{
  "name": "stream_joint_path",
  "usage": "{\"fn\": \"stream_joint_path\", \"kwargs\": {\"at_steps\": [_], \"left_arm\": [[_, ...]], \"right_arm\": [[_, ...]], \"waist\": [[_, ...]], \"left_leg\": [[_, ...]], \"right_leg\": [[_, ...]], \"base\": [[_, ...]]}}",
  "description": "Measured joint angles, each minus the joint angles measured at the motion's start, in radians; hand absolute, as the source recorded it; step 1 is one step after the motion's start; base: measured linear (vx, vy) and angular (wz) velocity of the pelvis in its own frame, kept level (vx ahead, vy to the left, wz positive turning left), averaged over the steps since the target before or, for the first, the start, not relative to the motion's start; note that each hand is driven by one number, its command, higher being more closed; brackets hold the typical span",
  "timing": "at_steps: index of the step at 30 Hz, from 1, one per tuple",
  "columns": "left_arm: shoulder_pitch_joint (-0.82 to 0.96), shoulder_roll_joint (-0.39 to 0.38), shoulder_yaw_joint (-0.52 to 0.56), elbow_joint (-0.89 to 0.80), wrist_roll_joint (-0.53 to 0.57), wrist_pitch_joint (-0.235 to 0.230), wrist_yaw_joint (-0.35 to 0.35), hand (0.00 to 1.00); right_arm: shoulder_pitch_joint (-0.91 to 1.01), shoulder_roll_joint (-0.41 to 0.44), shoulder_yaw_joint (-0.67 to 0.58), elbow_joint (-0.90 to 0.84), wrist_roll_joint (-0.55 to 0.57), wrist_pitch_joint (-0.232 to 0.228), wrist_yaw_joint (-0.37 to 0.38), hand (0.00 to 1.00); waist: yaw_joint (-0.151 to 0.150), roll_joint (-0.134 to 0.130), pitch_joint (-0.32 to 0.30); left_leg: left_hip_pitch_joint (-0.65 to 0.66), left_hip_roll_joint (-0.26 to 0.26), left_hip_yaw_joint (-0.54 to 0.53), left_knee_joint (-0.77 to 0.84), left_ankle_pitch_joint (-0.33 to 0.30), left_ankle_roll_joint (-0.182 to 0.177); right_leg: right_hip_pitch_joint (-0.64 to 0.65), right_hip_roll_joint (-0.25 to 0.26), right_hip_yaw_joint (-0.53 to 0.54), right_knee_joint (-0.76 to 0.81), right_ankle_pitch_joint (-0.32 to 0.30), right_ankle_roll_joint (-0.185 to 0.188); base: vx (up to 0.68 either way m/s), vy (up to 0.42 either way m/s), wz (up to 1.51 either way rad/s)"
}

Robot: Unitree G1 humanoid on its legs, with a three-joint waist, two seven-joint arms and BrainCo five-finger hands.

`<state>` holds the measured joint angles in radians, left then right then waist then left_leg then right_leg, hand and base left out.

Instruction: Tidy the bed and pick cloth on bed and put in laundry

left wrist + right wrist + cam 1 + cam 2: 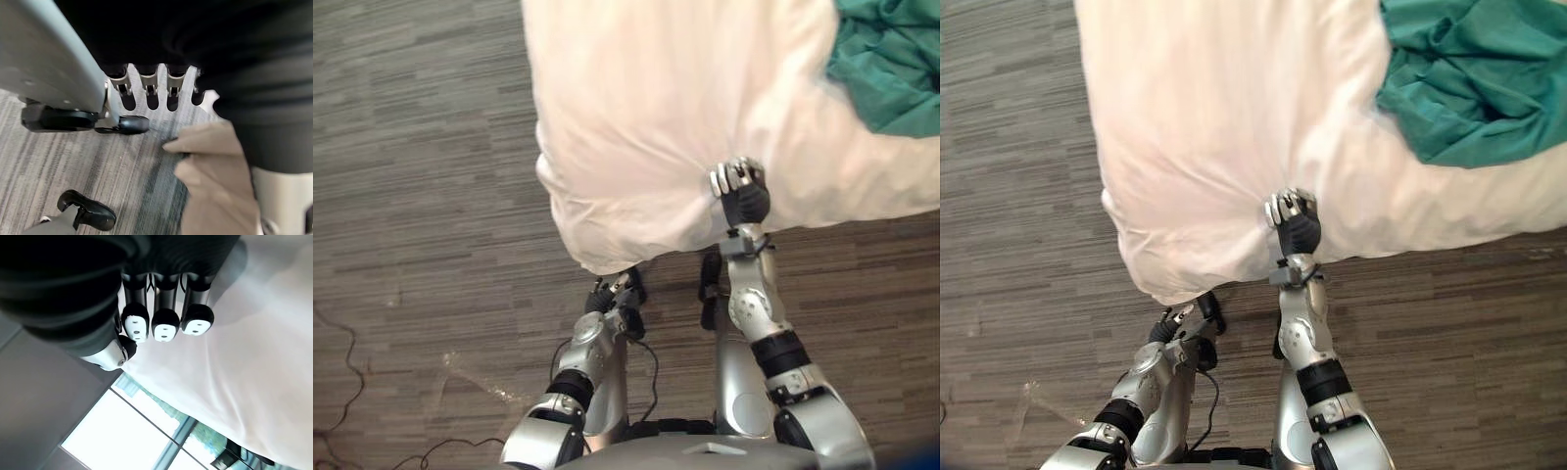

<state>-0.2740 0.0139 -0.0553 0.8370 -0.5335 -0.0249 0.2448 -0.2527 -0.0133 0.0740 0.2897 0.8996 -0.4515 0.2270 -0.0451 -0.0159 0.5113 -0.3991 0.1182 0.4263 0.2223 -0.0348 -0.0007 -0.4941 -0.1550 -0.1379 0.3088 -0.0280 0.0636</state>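
Bedding dominates: a white duvet (675, 108) covers the far half of the scene, and its near-left corner droops toward the grey striped floor (421, 196). The green cloth (1469, 88), the piece bound for the laundry, lies crumpled on the duvet at the far right, well apart from both hands. The right hand (739, 188) sits on the duvet at its near edge, with its fingers (165, 325) curled to the palm and the thumb tucked beside them. The right wrist view shows the backs of the curled fingers; fabric is gathered in the closed hand, and creases in the duvet run toward the hand. The left hand (612, 294) hangs low under the drooping corner, its fingers (146, 90) straight and relaxed over the floor, holding nothing.

The step in hand looks like straightening the duvet. To do it well, the right hand probably needs a true pinch of the hem rather than a gathered fistful. The left should rise to take the sagging corner, so both draw evenly and the cover does not skew. A hard tug would carry the green cloth along, so a gentle pull seems wiser.

The duvet looks soft and puffy, likely to bunch rather than slide. The floor is flat; whether it is carpet or plank I cannot tell. A bright window (122, 431) shows beyond the bed.
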Motion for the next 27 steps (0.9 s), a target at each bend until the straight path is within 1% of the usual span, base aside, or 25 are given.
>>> {"fn": "stream_joint_path", "kwargs": {"at_steps": [1, 2, 4, 6, 7, 8, 9, 10, 11, 12, 14, 17, 18, 19, 20, 21, 22, 23, 24, 25, 26, 27], "left_arm": [[-0.003, 0.002, 0.007, -0.002, -0.002, 0.0, 0.0, 0.0], [-0.003, 0.0, 0.02, -0.008, -0.002, 0.0, -0.004, 0.0], [0.003, 0.003, 0.023, -0.012, -0.001, 0.0, -0.007, 0.0], [0.014, 0.011, 0.026, -0.013, 0.012, 0.002, -0.01, 0.0], [0.02, 0.014, 0.027, -0.013, 0.019, 0.007, -0.017, 0.0], [0.03, 0.028, 0.032, -0.013, 0.036, 0.018, -0.03, 0.0], [0.039, 0.031, 0.033, -0.012, 0.038, 0.022, -0.036, 0.0], [0.061, 0.034, 0.037, -0.011, 0.051, 0.024, -0.048, 0.0], [0.091, 0.035, 0.039, -0.008, 0.055, 0.029, -0.053, 0.0], [0.108, 0.036, 0.04, -0.006, 0.055, 0.032, -0.056, 0.0], [0.165, 0.037, 0.059, 0.016, 0.059, 0.034, -0.08, 0.0], [0.221, 0.037, 0.068, 0.049, 0.095, 0.03, -0.112, 0.0], [0.261, 0.034, 0.08, 0.059, 0.124, 0.014, -0.131, 0.0], [0.267, 0.032, 0.083, 0.059, 0.131, 0.01, -0.131, 0.0], [0.289, 0.029, 0.1, 0.061, 0.156, -0.01, -0.13, 0.0], [0.301, 0.032, 0.114, 0.06, 0.164, -0.039, -0.131, 0.0], [0.301, 0.033, 0.119, 0.061, 0.165, -0.041, -0.131, 0.0], [0.306, 0.029, 0.144, 0.064, 0.165, -0.053, -0.135, 0.0], [0.311, 0.028, 0.153, 0.071, 0.167, -0.06, -0.137, 0.0], [0.323, 0.022, 0.156, 0.091, 0.175, -0.068, -0.147, 0.0], [0.336, 0.021, 0.156, 0.1, 0.185, -0.069, -0.16, 0.0], [0.34, 0.019, 0.155, 0.105, 0.199, -0.068, -0.162, 0.0]], "right_arm": [[0.047, -0.007, -0.064, 0.059, 0.026, 0.005, 0.005, 1.0], [0.098, -0.023, -0.123, 0.132, 0.059, 0.015, 0.005, 1.0], [0.179, -0.045, -0.174, 0.194, 0.08, 0.034, 0.007, 1.0], [0.251, -0.06, -0.193, 0.206, 0.054, 0.057, 0.024, 1.0], [0.278, -0.067, -0.194, 0.209, 0.018, 0.069, 0.038, 0.0], [0.31, -0.067, -0.19, 0.228, -0.046, 0.083, 0.05, 0.0], [0.315, -0.065, -0.185, 0.245, -0.069, 0.09, 0.05, 0.0], [0.326, -0.059, -0.182, 0.284, -0.126, 0.104, 0.053, 0.0], [0.338, -0.053, -0.184, 0.328, -0.178, 0.11, 0.052, 0.0], [0.345, -0.051, -0.184, 0.35, -0.204, 0.112, 0.05, 0.0], [0.36, -0.048, -0.184, 0.428, -0.285, 0.119, 0.044, 0.0], [0.381, -0.045, -0.184, 0.5, -0.365, 0.133, 0.035, 0.0], [0.389, -0.041, -0.183, 0.527, -0.407, 0.153, 0.028, 0.0], [0.389, -0.039, -0.183, 0.532, -0.413, 0.155, 0.026, 0.0], [0.389, -0.032, -0.183, 0.553, -0.432, 0.165, 0.022, 0.0], [0.388, -0.03, -0.182, 0.57, -0.456, 0.176, 0.022, 0.0], [0.388, -0.031, -0.181, 0.573, -0.458, 0.176, 0.021, 0.0], [0.388, -0.036, -0.174, 0.582, -0.475, 0.18, 0.022, 0.0], [0.39, -0.036, -0.167, 0.587, -0.481, 0.183, 0.022, 0.0], [0.391, -0.039, -0.158, 0.596, -0.489, 0.185, 0.022, 0.0], [0.393, -0.044, -0.148, 0.602, -0.491, 0.186, 0.018, 0.0], [0.399, -0.047, -0.144, 0.602, -0.491, 0.185, 0.015, 0.0]], "waist": [[-0.002, -0.008, 0.0], [-0.001, -0.01, 0.0], [0.0, -0.011, 0.0], [-0.016, -0.011, 0.0], [-0.021, -0.013, -0.002], [-0.02, -0.02, -0.015], [-0.02, -0.025, -0.026], [-0.02, -0.031, -0.052], [-0.018, -0.032, -0.089], [-0.018, -0.031, -0.105], [-0.018, -0.023, -0.156], [-0.014, -0.003, -0.193], [-0.004, 0.007, -0.214], [-0.002, 0.008, -0.216], [0.007, 0.009, -0.225], [0.024, 0.008, -0.227], [0.027, 0.008, -0.227], [0.041, 0.009, -0.23], [0.044, 0.011, -0.241], [0.05, 0.02, -0.272], [0.053, 0.028, -0.286], [0.051, 0.032, -0.296]], "left_leg": [[0.017, 0.006, 0.007, 0.012, -0.015, -0.001], [0.035, 0.01, 0.016, 0.017, -0.027, -0.004], [0.071, 0.018, 0.038, 0.026, -0.048, -0.009], [0.122, 0.023, 0.058, 0.02, -0.06, -0.015], [0.15, 0.025, 0.062, 0.012, -0.064, -0.02], [0.191, 0.029, 0.077, -0.01, -0.065, -0.025], [0.203, 0.029, 0.081, -0.018, -0.063, -0.028], [0.226, 0.029, 0.084, -0.039, -0.058, -0.035], [0.244, 0.027, 0.084, -0.056, -0.049, -0.04], [0.257, 0.026, 0.082, -0.068, -0.045, -0.042], [0.303, 0.023, 0.078, -0.105, -0.036, -0.051], [0.358, 0.023, 0.076, -0.128, -0.036, -0.056], [0.382, 0.024, 0.079, -0.128, -0.043, -0.065], [0.384, 0.025, 0.08, -0.124, -0.045, -0.067], [0.386, 0.034, 0.079, -0.086, -0.061, -0.069], [0.382, 0.048, 0.056, -0.007, -0.089, -0.068], [0.381, 0.053, 0.048, 0.012, -0.095, -0.067], [0.372, 0.069, 0.0, 0.101, -0.118, -0.061], [0.361, 0.078, -0.025, 0.142, -0.131, -0.059], [0.342, 0.092, -0.058, 0.205, -0.152, -0.055], [0.35, 0.095, -0.079, 0.224, -0.171, -0.058], [0.356, 0.095, -0.081, 0.22, -0.18, -0.061]], "right_leg": [[0.019, 0.008, 0.014, -0.007, 0.002, -0.002], [0.037, 0.011, 0.02, -0.014, 0.002, -0.003], [0.065, 0.016, 0.034, -0.018, 0.0, -0.005], [0.111, 0.024, 0.046, -0.03, -0.001, -0.006], [0.135, 0.028, 0.051, -0.037, -0.002, -0.007], [0.169, 0.036, 0.053, -0.056, -0.002, -0.007], [0.178, 0.039, 0.053, -0.062, -0.002, -0.007], [0.2, 0.044, 0.052, -0.079, -0.002, -0.007], [0.22, 0.048, 0.048, -0.099, -0.001, -0.006], [0.234, 0.049, 0.045, -0.109, -0.001, -0.006], [0.287, 0.057, 0.037, -0.147, 0.0, -0.004], [0.357, 0.064, 0.031, -0.197, 0.008, 0.004], [0.383, 0.071, 0.043, -0.216, 0.014, 0.005], [0.387, 0.072, 0.047, -0.219, 0.015, 0.005], [0.402, 0.081, 0.07, -0.233, 0.021, 0.004], [0.422, 0.089, 0.097, -0.238, 0.022, 0.004], [0.426, 0.091, 0.104, -0.238, 0.022, 0.004], [0.44, 0.101, 0.139, -0.236, 0.022, 0.004], [0.44, 0.105, 0.159, -0.236, 0.02, 0.004], [0.43, 0.12, 0.203, -0.238, 0.018, 0.002], [0.427, 0.129, 0.237, -0.241, 0.023, 0.009], [0.421, 0.133, 0.249, -0.241, 0.025, 0.013]], "base": [[0.11, 0.033, -0.32], [0.11, 0.031, -0.29], [0.12, 0.03, -0.37], [0.12, 0.021, -0.38], [0.09, -0.002, -0.31], [0.09, -0.012, -0.27], [0.08, -0.024, -0.21], [0.1, -0.025, -0.06], [0.11, -0.023, 0.01], [0.1, -0.015, 0.07], [0.11, -0.015, 0.05], [0.1, 0.0, -0.03], [0.07, 0.004, -0.16], [0.07, 0.003, -0.3], [0.03, -0.004, -0.44], [0.01, -0.005, -0.46], [-0.01, -0.012, -0.67], [-0.03, -0.009, -0.62], [-0.04, 0.016, -1.03], [-0.03, 0.055, -1.15], [-0.02, 0.071, -1.09], [-0.04, 0.084, -0.87]]}}
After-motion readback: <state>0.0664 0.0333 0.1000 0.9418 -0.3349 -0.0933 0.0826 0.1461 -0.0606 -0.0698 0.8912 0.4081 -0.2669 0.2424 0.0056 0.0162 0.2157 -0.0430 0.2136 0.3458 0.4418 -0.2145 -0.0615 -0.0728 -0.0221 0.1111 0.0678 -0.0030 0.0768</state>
